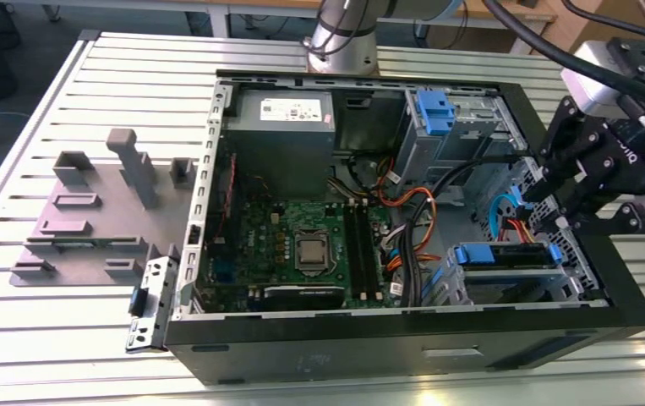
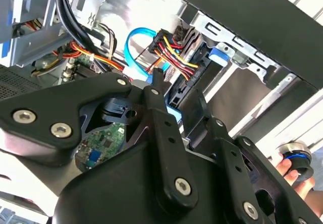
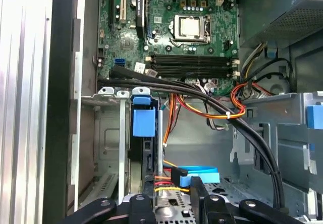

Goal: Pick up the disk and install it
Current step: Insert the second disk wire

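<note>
Slatted metal bench, open computer case [image 1: 412, 347], gripper [image 1: 593, 199] at the drive cage.

Seen from the exterior view, the gripper hangs over the case's right end. The disk [image 1: 503, 256], blue-bracketed, sits in the bay just below it, long axis along the case's front wall. The jaws are apart.
</note>
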Controlling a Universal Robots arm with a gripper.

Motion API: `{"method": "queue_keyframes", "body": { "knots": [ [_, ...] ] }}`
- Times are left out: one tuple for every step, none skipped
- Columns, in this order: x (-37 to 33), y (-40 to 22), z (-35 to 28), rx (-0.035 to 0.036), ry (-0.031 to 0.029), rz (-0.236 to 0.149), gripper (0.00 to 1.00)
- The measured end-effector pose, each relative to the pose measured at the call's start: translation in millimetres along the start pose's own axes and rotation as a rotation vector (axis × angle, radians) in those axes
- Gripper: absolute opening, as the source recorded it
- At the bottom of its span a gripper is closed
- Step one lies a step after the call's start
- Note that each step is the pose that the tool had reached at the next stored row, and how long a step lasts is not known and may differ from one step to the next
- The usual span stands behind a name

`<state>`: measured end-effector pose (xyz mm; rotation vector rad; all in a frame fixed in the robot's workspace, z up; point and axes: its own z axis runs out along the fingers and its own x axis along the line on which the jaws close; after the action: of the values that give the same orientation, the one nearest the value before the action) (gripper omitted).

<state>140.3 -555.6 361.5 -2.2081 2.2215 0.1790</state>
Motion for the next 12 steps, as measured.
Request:
{"method": "queue_keyframes", "body": {
  "knots": [
    [-0.2, 0.0, 1.7, 0.0, 0.0001, 0.0, 0.41],
    [-0.2, 0.3, 3.4, 0.0, 0.0003, 0.0, 0.41],
    [-0.3, 0.8, 4.7, 0.0, 0.0004, 0.0, 0.41],
    [-0.3, 1.4, 5.8, 0.0, 0.0003, 0.0, 0.41],
    [-0.4, 2.5, 6.7, 0.0, 0.0002, 0.0, 0.41],
    [-0.4, 4.4, 7.2, 0.0, 0.0003, 0.0, 0.41],
    [-0.3, 6.8, 7.6, 0.0, 0.0002, 0.0, 0.41],
    [-0.2, 7.7, 7.6, 0.0, 0.0002, 0.0, 0.41],
    [-0.1, 7.7, 7.6, 0.0, 0.0002, 0.0, 0.41],
    [-0.2, 7.7, 7.6, 0.0, 0.0002, 0.0, 0.41],
    [-0.2, 7.7, 7.6, 0.0, 0.0002, 0.0, 0.41],
    [-0.2, 7.7, 7.7, 0.0, 0.0002, 0.0, 0.41]
  ]
}}
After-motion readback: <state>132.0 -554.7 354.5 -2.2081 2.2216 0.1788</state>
